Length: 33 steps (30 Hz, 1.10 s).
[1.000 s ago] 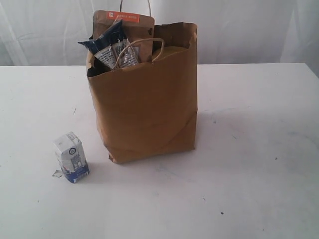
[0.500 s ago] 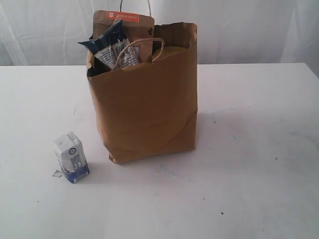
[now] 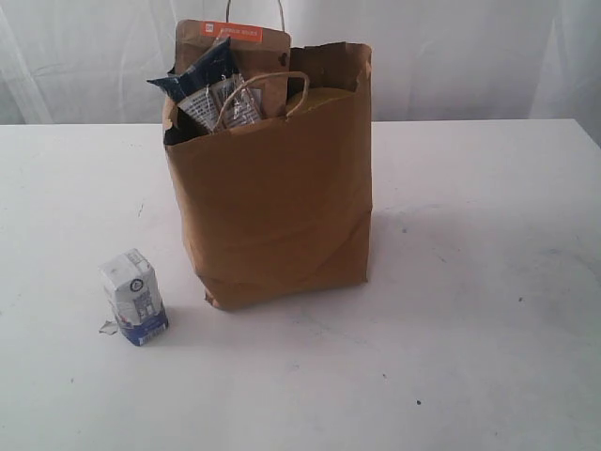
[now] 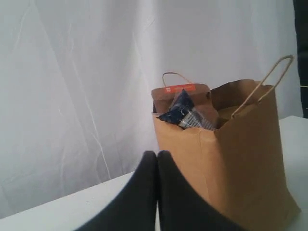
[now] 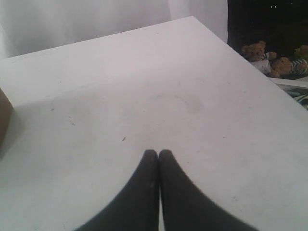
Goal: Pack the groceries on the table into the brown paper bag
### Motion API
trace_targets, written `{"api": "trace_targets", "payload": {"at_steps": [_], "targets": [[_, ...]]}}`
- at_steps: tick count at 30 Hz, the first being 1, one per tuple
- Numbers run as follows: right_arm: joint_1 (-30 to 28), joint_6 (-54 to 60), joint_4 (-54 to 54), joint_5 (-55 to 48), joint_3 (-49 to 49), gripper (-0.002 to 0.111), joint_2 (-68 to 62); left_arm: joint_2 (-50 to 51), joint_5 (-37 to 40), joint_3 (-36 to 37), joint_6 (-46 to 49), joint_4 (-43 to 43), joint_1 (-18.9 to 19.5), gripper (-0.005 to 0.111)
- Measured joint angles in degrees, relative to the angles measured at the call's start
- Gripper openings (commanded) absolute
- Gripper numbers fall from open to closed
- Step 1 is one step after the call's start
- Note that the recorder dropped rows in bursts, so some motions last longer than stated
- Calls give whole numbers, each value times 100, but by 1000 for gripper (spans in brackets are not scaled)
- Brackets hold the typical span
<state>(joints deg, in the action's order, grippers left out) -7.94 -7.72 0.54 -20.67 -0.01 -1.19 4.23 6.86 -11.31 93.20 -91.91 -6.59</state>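
Observation:
The brown paper bag (image 3: 277, 197) stands upright mid-table in the exterior view. Out of its torn rim stick a brown orange-striped pouch (image 3: 235, 56) and a long dark-blue packet (image 3: 202, 85); something yellowish (image 3: 324, 97) shows deeper inside. A small white-blue carton (image 3: 134, 296) stands on the white table (image 3: 470, 282), left of the bag's front. Neither arm appears in the exterior view. My left gripper (image 4: 157, 154) is shut and empty, with the bag (image 4: 240, 159), pouch (image 4: 179, 94) and packet (image 4: 185, 115) beyond it. My right gripper (image 5: 159, 153) is shut and empty over bare table (image 5: 144, 96).
A white curtain (image 3: 94, 56) hangs behind the table. In the right wrist view the table's far corner (image 5: 192, 19) borders a dark area with teddy bears (image 5: 262, 57). A sliver of the bag (image 5: 4, 115) shows at that view's edge.

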Motion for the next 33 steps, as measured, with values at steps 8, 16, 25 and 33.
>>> {"api": "trace_targets", "payload": {"at_steps": [8,16,25,33], "targets": [[0,-11,0,0,0,0,0,0,589,-241,-3582,3270,0,0],[0,-11,12,11,0,0,0,261,-721,-425,-9518,7341,0,0],[0,-11,12,23,0,0,0,2559,1288,-2551,-10026,8611,0,0],[0,-11,12,23,0,0,0,5068,4159,-4252,-8443,7923,0,2]]}}
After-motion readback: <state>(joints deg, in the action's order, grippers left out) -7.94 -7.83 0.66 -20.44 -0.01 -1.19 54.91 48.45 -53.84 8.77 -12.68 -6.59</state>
